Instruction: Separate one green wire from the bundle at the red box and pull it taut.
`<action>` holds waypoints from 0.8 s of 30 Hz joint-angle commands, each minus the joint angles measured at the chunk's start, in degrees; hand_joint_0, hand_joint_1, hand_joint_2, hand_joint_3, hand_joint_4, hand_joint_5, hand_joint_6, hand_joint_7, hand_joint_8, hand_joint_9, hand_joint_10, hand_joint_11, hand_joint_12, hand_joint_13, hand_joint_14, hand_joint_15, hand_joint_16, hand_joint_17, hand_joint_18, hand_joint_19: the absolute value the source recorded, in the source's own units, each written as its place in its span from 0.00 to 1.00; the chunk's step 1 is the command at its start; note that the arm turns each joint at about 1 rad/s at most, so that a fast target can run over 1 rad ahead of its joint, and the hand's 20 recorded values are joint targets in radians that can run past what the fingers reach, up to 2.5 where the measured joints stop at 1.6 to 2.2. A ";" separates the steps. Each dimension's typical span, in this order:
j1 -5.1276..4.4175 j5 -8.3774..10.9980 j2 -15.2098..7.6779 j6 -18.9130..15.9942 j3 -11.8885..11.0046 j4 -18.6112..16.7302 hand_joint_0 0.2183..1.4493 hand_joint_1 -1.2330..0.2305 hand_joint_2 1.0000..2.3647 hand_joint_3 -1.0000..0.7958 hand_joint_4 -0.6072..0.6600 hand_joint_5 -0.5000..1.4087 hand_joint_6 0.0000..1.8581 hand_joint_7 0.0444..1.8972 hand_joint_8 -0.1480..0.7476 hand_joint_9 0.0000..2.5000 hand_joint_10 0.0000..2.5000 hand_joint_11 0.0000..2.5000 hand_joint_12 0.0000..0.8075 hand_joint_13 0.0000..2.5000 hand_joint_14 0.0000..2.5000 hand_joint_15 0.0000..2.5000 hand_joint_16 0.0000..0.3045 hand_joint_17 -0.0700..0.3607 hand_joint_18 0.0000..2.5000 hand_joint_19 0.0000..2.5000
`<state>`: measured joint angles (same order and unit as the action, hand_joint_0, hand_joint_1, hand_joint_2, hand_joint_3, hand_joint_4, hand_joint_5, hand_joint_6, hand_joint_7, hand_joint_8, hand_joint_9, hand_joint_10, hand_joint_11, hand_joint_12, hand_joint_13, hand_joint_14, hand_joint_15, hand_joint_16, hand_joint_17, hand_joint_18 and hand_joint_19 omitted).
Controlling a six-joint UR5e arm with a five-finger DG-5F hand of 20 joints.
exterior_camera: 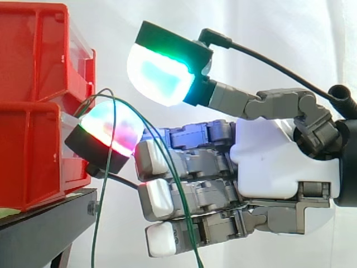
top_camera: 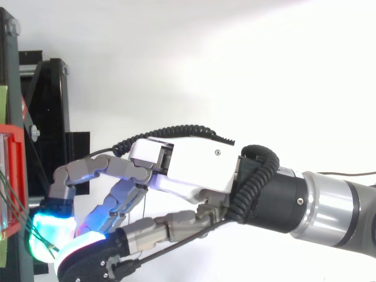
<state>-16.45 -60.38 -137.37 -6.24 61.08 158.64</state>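
green wires (exterior_camera: pixel 178 190): nearest in the side view, they are coming out of the front of the red bins, arching up and then hanging down across the robot hand. One strand is dropping almost straight past the stand's edge, and the others are slanting down to the right. From above, they are running from the bin's edge towards the hand.
robot hand (exterior_camera: pixel 279 162): it is reaching in level from the right, with its far end just beside the front of the lower bin and among the wires.
grip: whether the hand is grasping a wire or merely lying against the strands cannot be told.
red bins (exterior_camera: pixel 33 151): they are sitting stacked one on the other at the left.
black stand (exterior_camera: pixel 39 234): it is carrying the bins.
white curtain (exterior_camera: pixel 279 33): it is hanging behind everything.
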 commanded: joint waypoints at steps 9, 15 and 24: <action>0.10 0.00 0.00 -0.09 0.01 0.00 0.36 0.35 0.01 0.42 0.48 0.15 0.44 0.46 0.43 0.43 0.01 0.42 0.44 0.47 0.01 0.29 0.16 0.42 0.36 0.22; 0.10 0.00 0.00 -0.09 0.09 0.00 0.38 0.32 0.01 0.43 0.47 0.15 0.46 0.41 0.43 0.43 0.01 0.43 0.44 0.47 0.01 0.30 0.16 0.41 0.36 0.22; 0.54 -0.17 0.00 -1.41 0.53 0.88 0.46 0.24 0.00 0.29 0.52 0.15 0.46 0.40 0.42 0.44 0.01 0.44 0.43 0.48 0.01 0.30 0.15 0.40 0.37 0.21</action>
<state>-16.17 -60.42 -137.37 -6.88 61.28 159.00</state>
